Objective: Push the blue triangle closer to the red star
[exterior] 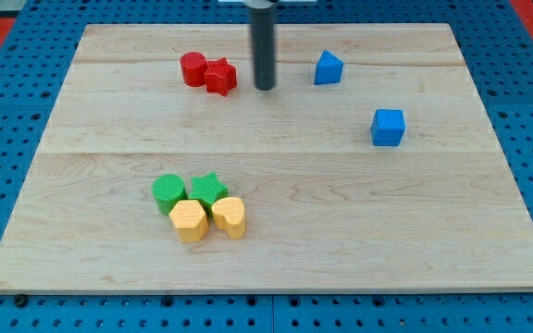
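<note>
You have my tip (265, 88) resting on the table (276, 231) at the far side, between the red star (220, 77) on its left and the blue triangle (328, 67) on its right, touching neither. The star is the nearer of the two to the tip; the triangle stands a little farther off and slightly farther back. No jaws are in view (the arm ends in a plain dark rod), so there is nothing to report as open or closed. Pressed against the star's left side is a red cylinder (192, 68). To the right of the triangle and nearer to you sits a blue cube (388, 127), well apart from everything else. In the near left part of the table you will find a tight cluster of four: a green cylinder (167, 193) and a green star (208, 190) side by side, and just in front of them a yellow hexagon (189, 220) and a second yellow block (229, 216) whose shape you cannot quite make out. All four touch or nearly touch.
</note>
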